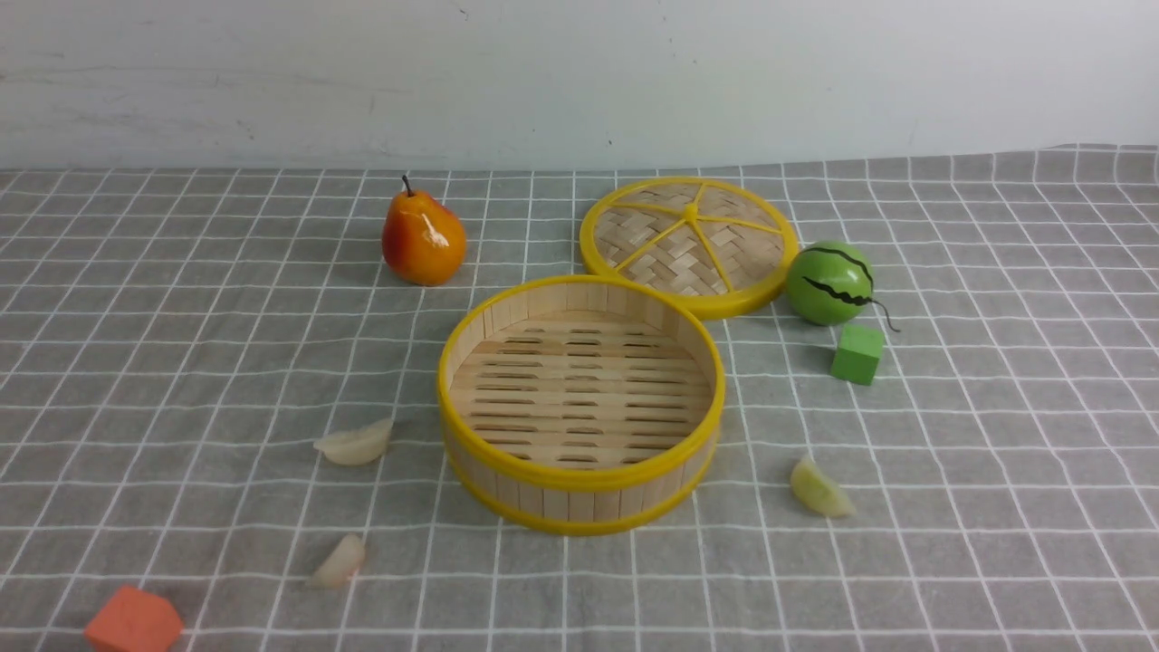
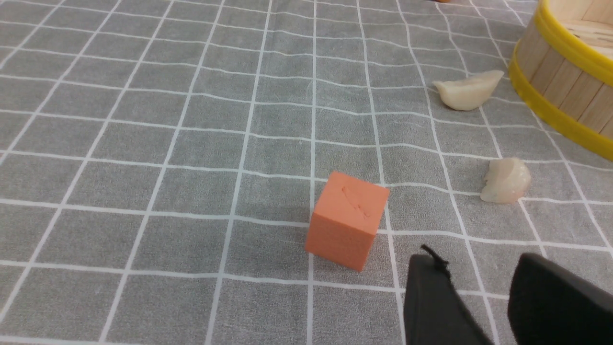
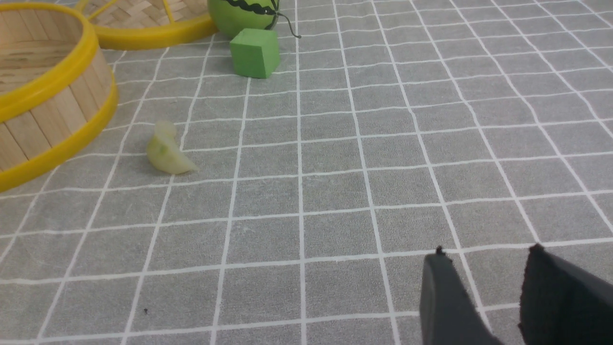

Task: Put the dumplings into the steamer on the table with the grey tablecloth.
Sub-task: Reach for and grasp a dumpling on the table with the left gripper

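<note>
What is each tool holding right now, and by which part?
Nothing. The left tool and the right tool are both open and empty, only grey tablecloth between their jaws.

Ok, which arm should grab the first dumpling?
Left, probably: two dumplings lie on its side of the steamer, the nearer dumpling just ahead of the open left gripper. The right gripper has one pale-green dumpling ahead and well to its left, farther off.

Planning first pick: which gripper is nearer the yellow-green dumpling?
Right. The right gripper has the yellow-green dumpling ahead and well to its left; the left gripper is by the orange block, across the steamer.
</note>
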### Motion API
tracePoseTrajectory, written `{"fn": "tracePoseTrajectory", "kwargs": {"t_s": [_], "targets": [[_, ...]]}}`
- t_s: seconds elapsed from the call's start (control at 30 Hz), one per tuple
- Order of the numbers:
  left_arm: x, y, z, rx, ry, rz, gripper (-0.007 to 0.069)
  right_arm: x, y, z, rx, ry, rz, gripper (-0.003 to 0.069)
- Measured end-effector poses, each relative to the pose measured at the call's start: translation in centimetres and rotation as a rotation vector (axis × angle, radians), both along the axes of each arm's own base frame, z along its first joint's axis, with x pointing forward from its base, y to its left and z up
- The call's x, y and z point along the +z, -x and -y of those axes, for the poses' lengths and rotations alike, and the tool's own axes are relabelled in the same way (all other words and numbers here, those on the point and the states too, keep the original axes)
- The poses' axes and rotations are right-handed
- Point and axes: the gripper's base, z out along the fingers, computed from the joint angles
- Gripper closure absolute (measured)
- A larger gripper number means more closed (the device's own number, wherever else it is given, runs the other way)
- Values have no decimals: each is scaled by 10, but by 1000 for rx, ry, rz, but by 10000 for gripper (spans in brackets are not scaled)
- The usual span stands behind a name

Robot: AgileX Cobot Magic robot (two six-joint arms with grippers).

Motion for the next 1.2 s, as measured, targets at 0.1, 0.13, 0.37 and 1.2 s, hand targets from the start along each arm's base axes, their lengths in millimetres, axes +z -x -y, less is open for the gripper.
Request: {"fn": "tracePoseTrajectory", "kwargs": {"t_s": [0.1, 0.13, 0.37, 1.2], "targets": [[0, 0, 0, 0, 0, 0, 386, 0, 0, 0, 0, 0, 0, 419], [0, 0, 0, 0, 0, 0, 386, 0, 0, 0, 0, 0, 0, 419], [0, 0, 0, 0, 0, 0, 386, 0, 0, 0, 0, -5, 0, 419], [28, -3, 12, 105, 1327, 130, 386, 8, 0, -24, -33, -1136, -24, 419]]}}
